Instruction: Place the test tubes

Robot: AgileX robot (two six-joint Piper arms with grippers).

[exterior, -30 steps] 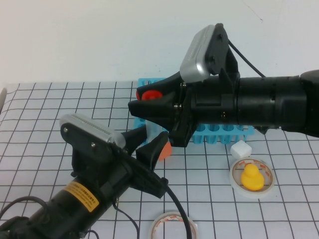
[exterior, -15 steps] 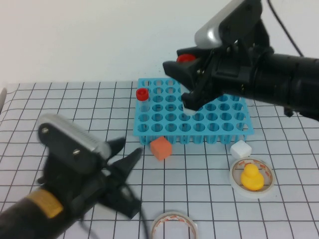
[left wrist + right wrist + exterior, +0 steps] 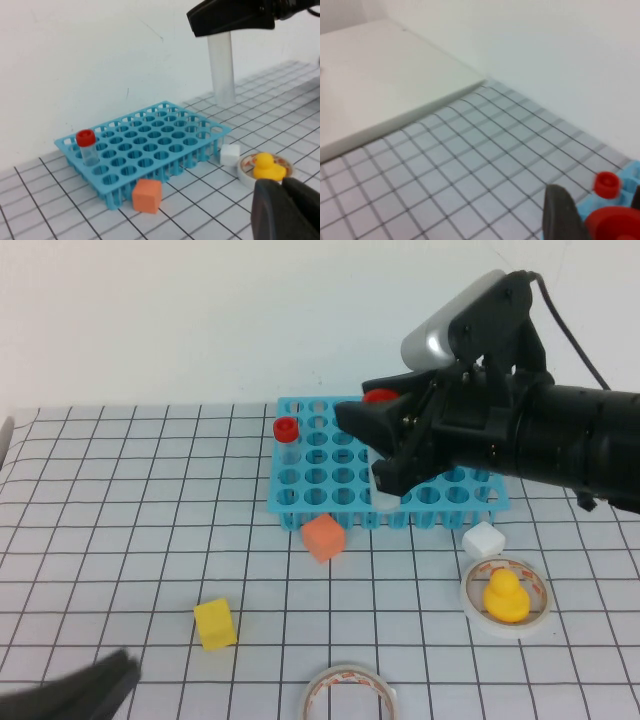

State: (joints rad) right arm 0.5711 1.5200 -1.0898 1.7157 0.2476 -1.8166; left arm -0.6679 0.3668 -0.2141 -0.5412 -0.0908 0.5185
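My right gripper hangs over the front of the blue rack, shut on a clear test tube with a red cap. The tube stands upright, its bottom end just above the front holes. A second red-capped tube sits in a hole at the rack's far left corner. In the left wrist view the held tube hangs above the rack, and the seated tube shows too. My left gripper is low at the near left, shut and empty. The right wrist view shows the right gripper on the cap.
An orange cube lies just in front of the rack and a white cube at its near right corner. A yellow duck sits in a tape roll. A yellow cube and another tape roll lie nearer.
My left arm has pulled back to the near left corner and its gripper has shut, uncovering the yellow cube. The right gripper has lowered the tube toward the rack's front.
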